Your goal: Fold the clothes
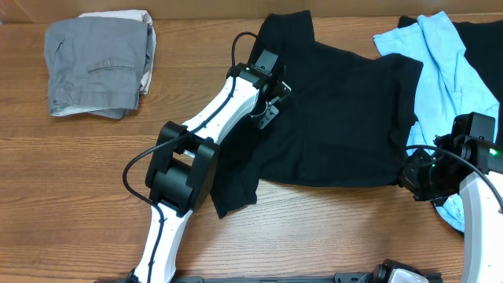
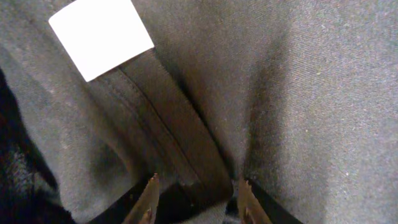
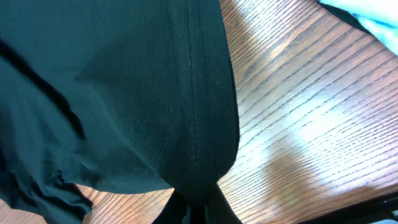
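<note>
A black T-shirt (image 1: 338,110) lies spread on the wooden table (image 1: 78,173). My left gripper (image 1: 269,108) is over its left part near the collar. In the left wrist view the fingers (image 2: 196,199) are closing on a raised fold of the shirt (image 2: 298,93), just below the collar seam and its white tag (image 2: 99,37). My right gripper (image 1: 415,178) is at the shirt's lower right corner. In the right wrist view it (image 3: 199,208) is shut on the hemmed edge (image 3: 124,93), which hangs lifted above the wood.
A folded grey garment (image 1: 98,63) sits at the far left. A light blue garment (image 1: 448,55) lies crumpled at the right, over another dark one (image 1: 483,39), and reaches down past my right arm. Bare wood (image 3: 311,112) shows beside the lifted hem.
</note>
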